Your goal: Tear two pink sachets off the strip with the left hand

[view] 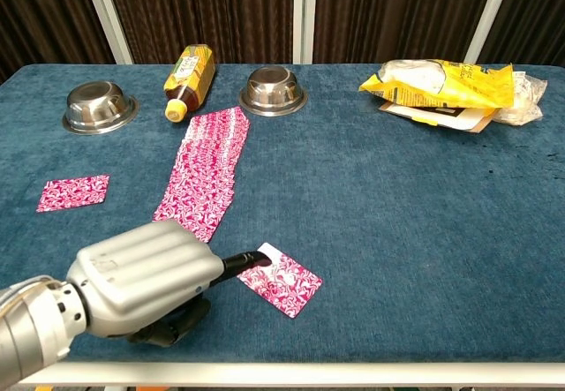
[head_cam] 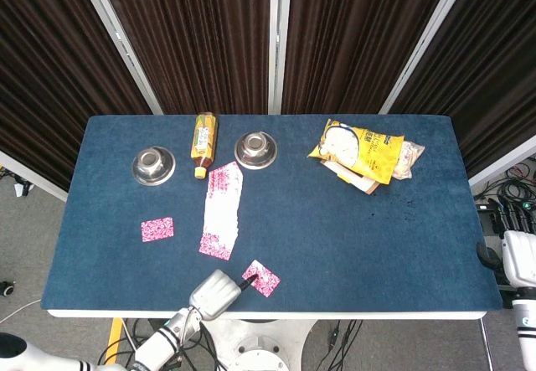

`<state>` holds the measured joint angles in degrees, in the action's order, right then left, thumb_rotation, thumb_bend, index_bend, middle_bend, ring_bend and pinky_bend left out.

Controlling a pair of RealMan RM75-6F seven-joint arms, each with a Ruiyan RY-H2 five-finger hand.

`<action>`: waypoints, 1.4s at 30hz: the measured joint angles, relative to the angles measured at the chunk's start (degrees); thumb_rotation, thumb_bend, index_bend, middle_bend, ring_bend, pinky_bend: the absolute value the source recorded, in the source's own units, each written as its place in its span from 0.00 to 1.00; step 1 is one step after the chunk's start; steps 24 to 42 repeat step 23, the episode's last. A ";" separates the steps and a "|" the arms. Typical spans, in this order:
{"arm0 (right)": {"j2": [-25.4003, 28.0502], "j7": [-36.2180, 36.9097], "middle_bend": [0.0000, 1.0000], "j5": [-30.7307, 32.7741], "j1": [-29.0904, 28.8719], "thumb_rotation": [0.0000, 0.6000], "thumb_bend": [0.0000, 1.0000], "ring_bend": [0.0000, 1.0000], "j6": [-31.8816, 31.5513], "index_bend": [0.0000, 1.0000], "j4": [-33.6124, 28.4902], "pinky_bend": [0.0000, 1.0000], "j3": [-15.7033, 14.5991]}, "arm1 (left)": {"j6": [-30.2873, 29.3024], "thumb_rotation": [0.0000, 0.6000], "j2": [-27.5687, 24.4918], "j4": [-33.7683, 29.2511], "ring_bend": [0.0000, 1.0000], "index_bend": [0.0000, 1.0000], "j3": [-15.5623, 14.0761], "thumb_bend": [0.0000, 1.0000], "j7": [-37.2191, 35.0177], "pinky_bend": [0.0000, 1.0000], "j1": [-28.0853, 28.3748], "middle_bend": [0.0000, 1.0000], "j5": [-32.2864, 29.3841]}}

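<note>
A long strip of pink sachets (head_cam: 222, 210) (view: 201, 172) lies left of the table's middle, running from the bottle toward the front edge. One torn-off pink sachet (head_cam: 157, 229) (view: 73, 192) lies flat by itself at the left. My left hand (head_cam: 213, 294) (view: 146, 281) sits at the front edge, and one dark fingertip presses on the near corner of a second loose pink sachet (head_cam: 262, 277) (view: 281, 281), which rests on the cloth just right of the hand. My right hand (head_cam: 519, 258) hangs off the table's right edge; its white back and dark fingers show.
Along the back stand two steel bowls (head_cam: 153, 165) (head_cam: 255, 149) with a bottle of tea (head_cam: 203, 142) lying between them. A yellow snack bag (head_cam: 360, 153) on other packets lies at the back right. The table (head_cam: 377, 237) is covered in blue cloth.
</note>
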<state>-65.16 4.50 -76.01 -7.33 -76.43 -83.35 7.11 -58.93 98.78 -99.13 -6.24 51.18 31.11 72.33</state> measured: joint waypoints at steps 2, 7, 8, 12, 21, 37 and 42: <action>0.03 -0.28 0.00 -0.20 -0.06 1.00 0.31 0.00 -0.14 0.00 -0.38 0.00 0.02 | -0.59 1.00 -0.77 -0.62 0.88 0.10 -0.07 0.63 0.14 0.85 -0.10 0.90 0.15; 0.23 -1.10 0.00 -1.03 -0.07 1.00 0.31 0.00 -1.03 0.00 -1.52 0.00 0.03 | -3.44 1.00 -4.53 -2.76 0.88 0.11 -0.27 0.63 0.20 0.85 -1.04 0.90 0.38; 0.24 -1.29 0.00 -1.28 -0.05 1.00 0.31 0.00 -1.26 0.00 -1.70 0.00 -0.01 | -4.25 1.00 -5.46 -3.08 0.88 0.11 -0.29 0.63 0.08 0.85 -1.36 0.90 0.43; -0.05 -1.49 0.00 -1.93 0.09 1.00 0.31 0.00 -1.97 0.00 -1.71 0.00 -0.17 | -9.28 1.00 -9.84 -3.79 0.77 0.12 -0.11 0.54 -2.54 0.79 -3.60 0.79 1.05; -1.04 -1.50 0.00 -3.30 0.39 1.00 0.30 0.00 -4.04 0.00 -1.02 0.00 -0.19 | -22.95 1.00 -17.57 0.75 0.01 0.12 1.90 0.27 -16.90 0.18 -11.47 0.11 3.85; -1.18 -1.60 0.00 -3.80 0.62 1.00 0.30 0.00 -5.00 0.00 -1.03 0.00 -0.18 | -24.08 1.00 -19.15 1.57 0.00 0.12 2.42 0.26 -20.07 0.17 -12.90 0.10 3.66; -1.18 -1.60 0.00 -3.80 0.62 1.00 0.30 0.00 -5.00 0.00 -1.03 0.00 -0.18 | -24.08 1.00 -19.15 1.57 0.00 0.12 2.42 0.26 -20.07 0.17 -12.90 0.10 3.66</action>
